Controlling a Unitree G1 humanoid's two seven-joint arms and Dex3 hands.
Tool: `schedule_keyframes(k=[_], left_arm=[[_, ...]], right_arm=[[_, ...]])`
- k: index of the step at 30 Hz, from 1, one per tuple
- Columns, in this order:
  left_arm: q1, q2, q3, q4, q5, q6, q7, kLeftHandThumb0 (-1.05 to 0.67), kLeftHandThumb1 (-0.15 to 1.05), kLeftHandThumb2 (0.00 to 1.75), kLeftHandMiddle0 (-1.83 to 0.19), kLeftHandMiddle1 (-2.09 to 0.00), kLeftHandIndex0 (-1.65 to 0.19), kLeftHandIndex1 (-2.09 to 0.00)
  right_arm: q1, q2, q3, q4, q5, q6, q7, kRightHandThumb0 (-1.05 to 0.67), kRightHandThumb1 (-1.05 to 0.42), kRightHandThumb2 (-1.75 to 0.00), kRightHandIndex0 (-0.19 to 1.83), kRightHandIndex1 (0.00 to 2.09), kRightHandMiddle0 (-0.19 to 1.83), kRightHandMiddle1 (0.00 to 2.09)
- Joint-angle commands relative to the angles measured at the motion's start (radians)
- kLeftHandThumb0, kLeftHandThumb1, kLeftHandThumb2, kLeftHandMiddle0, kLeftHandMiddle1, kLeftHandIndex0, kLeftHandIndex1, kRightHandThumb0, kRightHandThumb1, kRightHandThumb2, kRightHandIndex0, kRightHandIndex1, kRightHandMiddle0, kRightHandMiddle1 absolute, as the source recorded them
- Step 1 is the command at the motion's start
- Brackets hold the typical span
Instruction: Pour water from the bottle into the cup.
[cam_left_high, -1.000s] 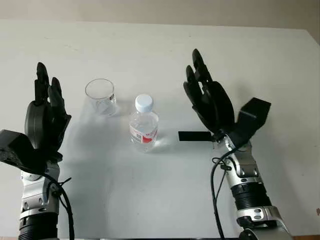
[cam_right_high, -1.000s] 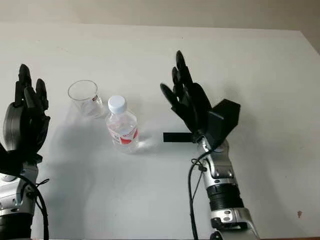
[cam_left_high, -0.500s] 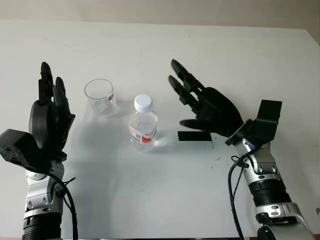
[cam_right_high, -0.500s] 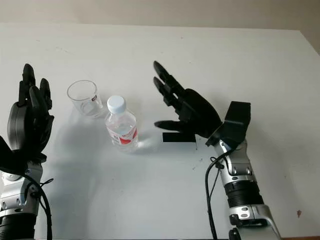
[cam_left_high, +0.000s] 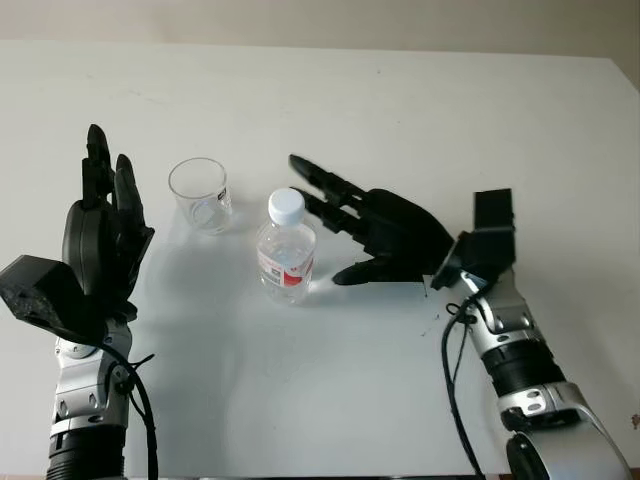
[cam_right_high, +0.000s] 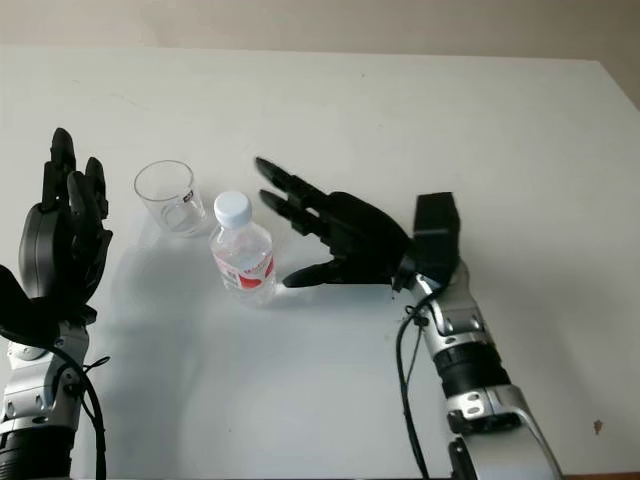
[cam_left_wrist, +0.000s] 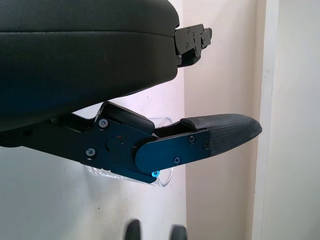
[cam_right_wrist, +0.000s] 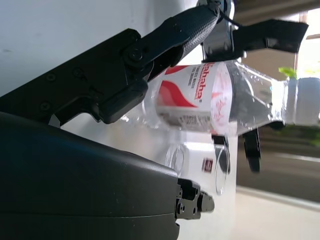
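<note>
My right hand (cam_left_high: 385, 232) is open, its fingers flanking the bottle (cam_left_high: 286, 249) with bare table (cam_left_high: 330, 390) behind its palm. Beyond the bottle stands 1 cup (cam_left_high: 200, 194), between it and my open left hand (cam_left_high: 100, 240).

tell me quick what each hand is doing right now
Left hand: open, raised left of the cup.
Right hand: open, beside the bottle, not gripping it.
</note>
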Motion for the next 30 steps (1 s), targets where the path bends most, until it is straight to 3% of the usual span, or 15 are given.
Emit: schedule_keyframes(k=[1, 3, 9, 28, 30], left_arm=[[-0.004, 0.002, -0.001, -0.015, 0.008, -0.003, 0.004, -0.82, 1.05, 0.62, 0.11, -0.05, 0.16, -0.05], [-0.004, 0.002, -0.002, -0.014, 0.012, -0.004, 0.004, -0.82, 1.05, 0.62, 0.11, -0.05, 0.16, -0.05], [-0.001, -0.002, 0.003, -0.010, -0.002, -0.009, -0.005, -0.81, 1.05, 0.62, 0.11, -0.05, 0.15, -0.05], [0.002, -0.005, 0.002, -0.014, -0.006, 0.000, -0.002, -0.80, 1.05, 0.61, 0.12, -0.05, 0.15, -0.05], [0.002, -0.005, 0.002, -0.015, -0.003, -0.002, 0.000, -0.81, 1.05, 0.62, 0.11, -0.05, 0.15, -0.05]], right_arm=[[-0.024, 0.014, 0.010, 0.020, -0.007, -0.020, 0.016, -0.82, -0.74, -0.05, 0.00, 0.44, -0.10, 0.60], [-0.040, 0.025, 0.019, 0.042, -0.011, -0.014, 0.031, -0.82, -0.73, -0.05, -0.15, 0.83, -0.17, 0.86], [-0.088, 0.064, 0.036, 0.133, -0.021, -0.008, 0.073, -0.84, -0.71, -0.05, -0.19, 1.08, -0.19, 1.08], [-0.161, 0.114, 0.041, 0.260, -0.047, 0.022, 0.128, -0.78, -0.67, -0.05, -0.19, 1.24, -0.19, 1.15], [-0.171, 0.125, 0.042, 0.284, -0.051, 0.017, 0.130, -0.79, -0.67, -0.05, -0.19, 1.28, -0.19, 1.27]])
